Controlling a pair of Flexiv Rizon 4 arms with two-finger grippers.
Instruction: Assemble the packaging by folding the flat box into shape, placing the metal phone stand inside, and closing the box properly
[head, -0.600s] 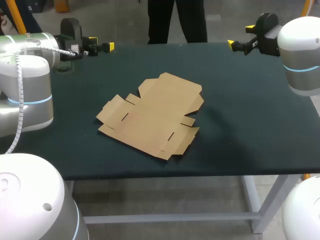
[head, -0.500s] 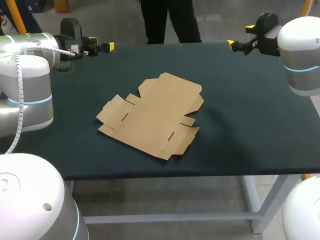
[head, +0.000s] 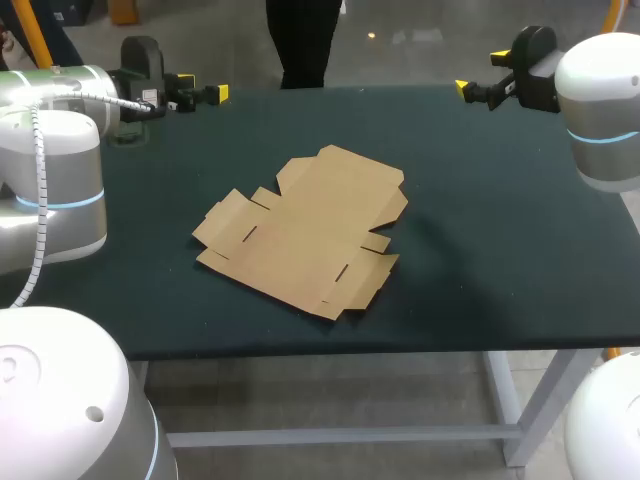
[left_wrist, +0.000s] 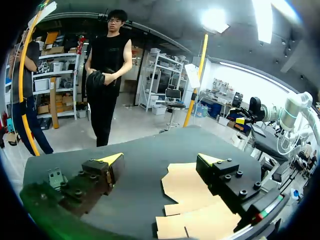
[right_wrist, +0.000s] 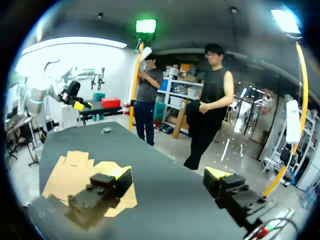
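Flat cardboard box (head: 305, 235) lies on counter (head: 480, 250), between the left jaws and right jaws, well apart from both. Both spread, empty. Likely light, thin, easily creased; pinch an outer flap edge. Phone stand visible near the left jaws.

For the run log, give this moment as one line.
box: flat, unfolded, on table | left hand: open, empty | right hand: open, empty | folding: not started

Both agape: left pincer (head: 203, 87), right pincer (head: 480, 71).
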